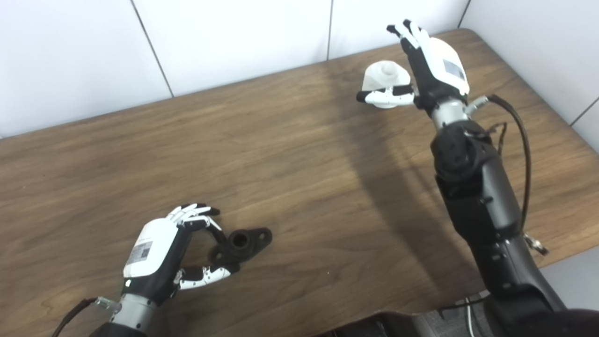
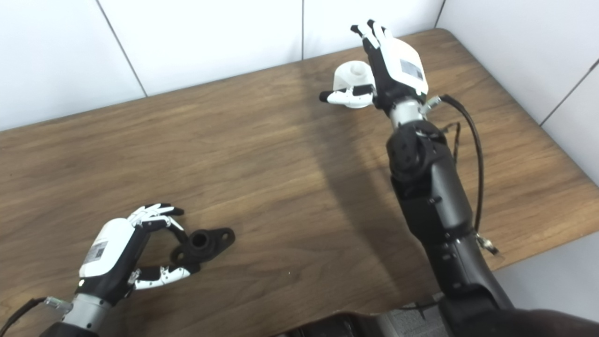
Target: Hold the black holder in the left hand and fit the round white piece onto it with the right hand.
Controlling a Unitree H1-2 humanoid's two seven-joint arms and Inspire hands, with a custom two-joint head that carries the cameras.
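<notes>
The black holder (image 1: 242, 244) lies flat on the wooden table (image 1: 290, 178) near the front left, a round bore in its middle and a flange with holes. My left hand (image 1: 174, 256) sits around its left end, fingers and thumb curled close to it but apart, not lifting it. The round white piece (image 1: 383, 77) stands on the table at the far right. My right hand (image 1: 423, 63) is open beside it, fingers raised above and behind it, thumb stretched across its front side.
White wall panels (image 1: 234, 42) rise along the table's back edge and right side. The table's front edge runs along the bottom right. A black cable (image 1: 524, 140) loops off my right forearm.
</notes>
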